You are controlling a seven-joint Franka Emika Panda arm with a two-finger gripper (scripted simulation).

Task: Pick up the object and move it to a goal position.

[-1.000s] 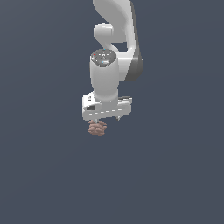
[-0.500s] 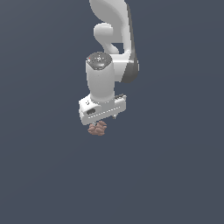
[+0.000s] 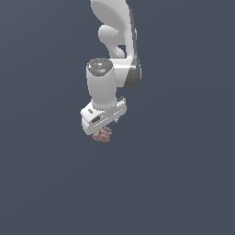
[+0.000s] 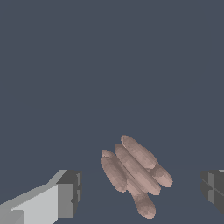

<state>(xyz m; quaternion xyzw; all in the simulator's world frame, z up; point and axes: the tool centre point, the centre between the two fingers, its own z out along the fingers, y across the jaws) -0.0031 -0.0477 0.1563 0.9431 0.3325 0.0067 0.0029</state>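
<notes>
A: Where's the object being seen?

B: Wrist view: reddish-brown clump of elongated lobes, being framed between the two fingers, w/ a gap on each side. No contact is being shown.

A: And the gripper?

B: Jaws are being held apart, nothing clamped. Ext. view: clump is being partly hidden just under the white gripper head, arm being seen reaching down from above. Plain dark blue-grey background all round.

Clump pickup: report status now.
Gripper open, fingers either side of the clump, not touching. Clump not gripped. Nothing in the way.
</notes>
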